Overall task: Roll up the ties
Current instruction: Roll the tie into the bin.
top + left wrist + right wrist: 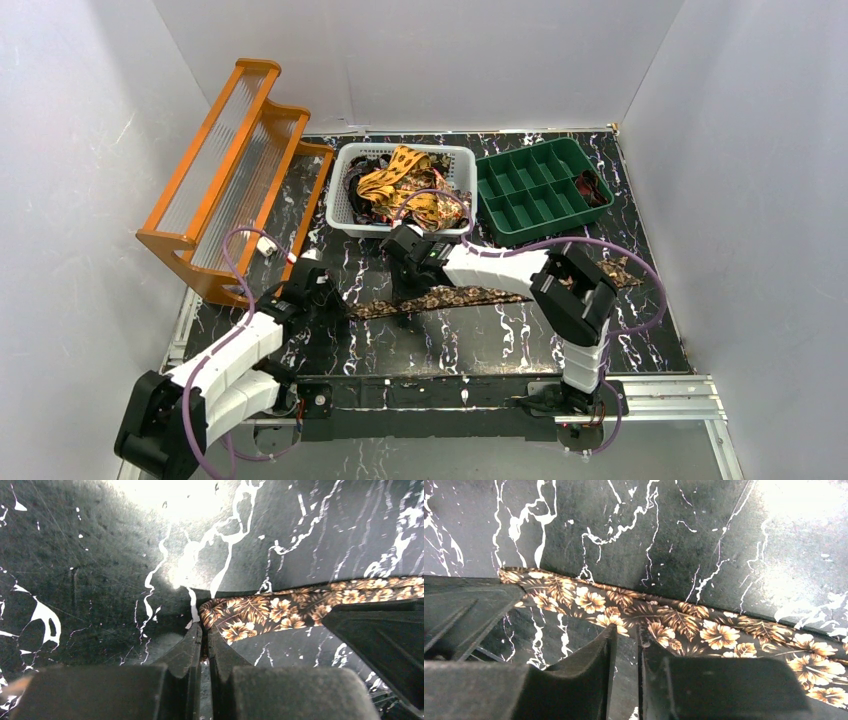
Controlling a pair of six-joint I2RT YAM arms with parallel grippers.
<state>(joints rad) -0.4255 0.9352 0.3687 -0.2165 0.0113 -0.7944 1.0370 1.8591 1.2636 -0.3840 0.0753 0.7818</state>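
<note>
A dark brown tie (470,296) with a tan flower print lies stretched flat across the black marble table. My left gripper (335,303) is at its left end. The left wrist view shows this gripper (204,628) shut, with the corner of the tie (270,607) pinched between its tips. My right gripper (403,290) is low over the tie a little further right. In the right wrist view the right gripper (626,630) has a narrow gap with bare table showing through it, and its tips rest at the near edge of the tie (674,620).
A white basket (345,215) behind the grippers holds more ties (400,180), yellow-orange and dark. A green compartment tray (497,228) stands to its right, and an orange rack (230,170) at the back left. Purple cables loop over both arms.
</note>
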